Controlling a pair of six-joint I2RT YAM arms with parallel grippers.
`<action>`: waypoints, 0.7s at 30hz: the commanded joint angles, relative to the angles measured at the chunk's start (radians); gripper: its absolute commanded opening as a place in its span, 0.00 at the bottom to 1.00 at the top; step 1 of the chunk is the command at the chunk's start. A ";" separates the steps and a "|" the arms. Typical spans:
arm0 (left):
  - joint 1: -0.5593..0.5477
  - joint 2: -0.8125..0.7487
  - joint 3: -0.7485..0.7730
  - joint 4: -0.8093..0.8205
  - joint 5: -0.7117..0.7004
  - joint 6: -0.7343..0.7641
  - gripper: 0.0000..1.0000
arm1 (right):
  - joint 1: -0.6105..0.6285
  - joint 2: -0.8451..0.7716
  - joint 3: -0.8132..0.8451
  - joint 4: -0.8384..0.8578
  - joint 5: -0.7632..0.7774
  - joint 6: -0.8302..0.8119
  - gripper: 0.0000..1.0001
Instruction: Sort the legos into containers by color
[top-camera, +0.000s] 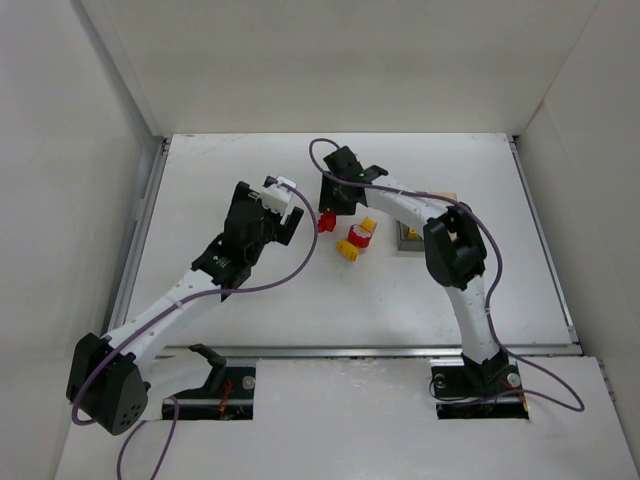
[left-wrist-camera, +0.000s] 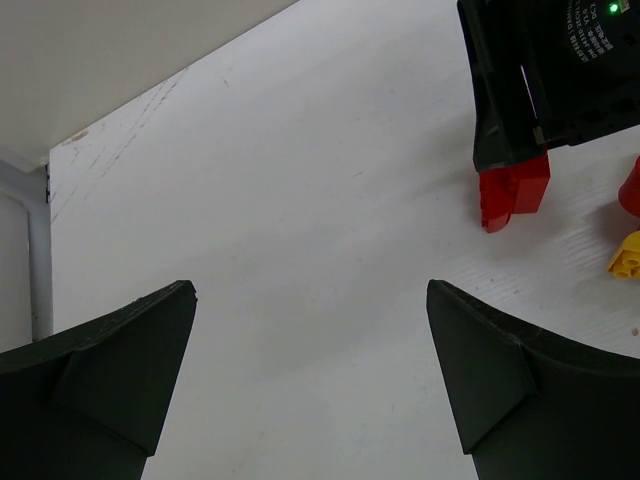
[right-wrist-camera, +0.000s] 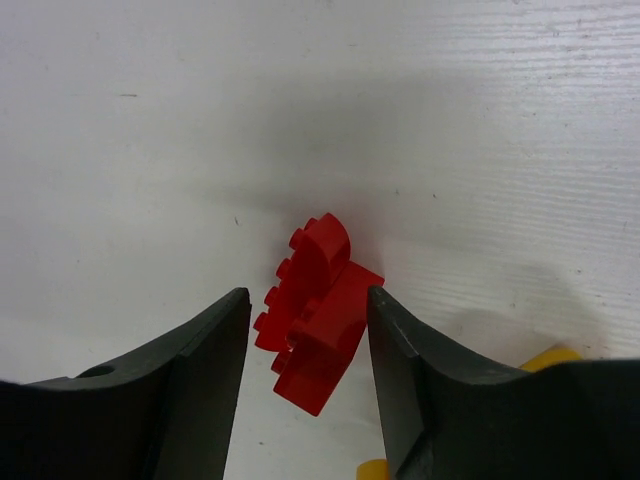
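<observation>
the right claw (right-wrist-camera: 308, 295) is down at the surface (right-wrist-camera: 200, 120) with its fingers narrowed around a red lego (right-wrist-camera: 315, 325), one finger at each side of it. the right finger looks to be touching the brick, but i cannot tell whether the pair actually squeeze it. the brick sits on the surface, left of a small cluster of red and yellow legos (top-camera: 356, 240). the containers (top-camera: 408, 236) lie just right of that cluster, mostly hidden behind the right arm. the left claw (left-wrist-camera: 310, 380) is spread wide and holds nothing, over bare surface to the left of the red lego.
</observation>
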 joint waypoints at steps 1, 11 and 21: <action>0.000 -0.029 -0.012 0.046 -0.002 -0.018 1.00 | 0.007 -0.011 0.036 0.014 0.022 0.018 0.55; 0.000 -0.029 -0.012 0.055 0.017 -0.018 1.00 | 0.007 -0.050 -0.036 0.014 -0.014 0.018 0.52; 0.000 -0.038 -0.021 0.055 0.037 -0.027 1.00 | 0.016 -0.061 -0.045 0.004 -0.014 0.009 0.06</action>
